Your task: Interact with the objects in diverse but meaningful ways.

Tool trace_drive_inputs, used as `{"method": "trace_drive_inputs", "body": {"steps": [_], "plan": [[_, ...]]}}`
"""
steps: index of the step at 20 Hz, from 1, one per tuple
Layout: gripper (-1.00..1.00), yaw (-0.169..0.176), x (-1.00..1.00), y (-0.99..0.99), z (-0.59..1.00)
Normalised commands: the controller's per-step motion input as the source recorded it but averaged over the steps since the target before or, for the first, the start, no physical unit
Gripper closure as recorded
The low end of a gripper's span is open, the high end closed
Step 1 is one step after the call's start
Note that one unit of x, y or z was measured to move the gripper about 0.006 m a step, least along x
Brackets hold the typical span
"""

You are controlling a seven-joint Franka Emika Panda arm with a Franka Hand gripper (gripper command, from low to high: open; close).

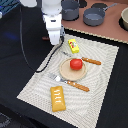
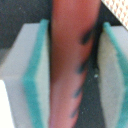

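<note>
Because the sausage (image 2: 70, 65) fills the wrist view as a thin reddish-brown rod with dark grill marks, it looks a light, stiff, smooth toy, liable to roll or pivot if pinched near an end; mid-length is the sound place to hold it. It lies between the pincer's (image 2: 70, 75) teal-edged pads (image 2: 35, 75), which stand apart on either side; whether they touch it I cannot tell, so the grip is unsettled.

In the exterior view the gripper (image 1: 54, 40) hangs at the woven placemat's (image 1: 35, 85) far corner. Just beside it lies the yellow block (image 1: 74, 45); nearer the camera sit the plate (image 1: 64, 72) with the tomato (image 1: 75, 64), the knife (image 1: 91, 61), the fork (image 1: 70, 83) and the ridged pastry (image 1: 58, 97). Grey pots (image 1: 94, 16) stand beyond.
</note>
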Motion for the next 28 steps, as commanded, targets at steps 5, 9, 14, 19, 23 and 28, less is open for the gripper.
{"method": "trace_drive_inputs", "body": {"steps": [5,9,14,19,23,28], "plan": [[1.00,0.045,-0.20,0.01,0.19],[1.00,0.016,-0.32,0.03,0.66],[1.00,-0.005,0.15,-0.31,0.67],[1.00,-0.041,0.57,-0.44,0.29],[1.00,-0.020,0.75,-0.58,0.08],[1.00,-0.010,0.73,-0.60,0.01]]}}
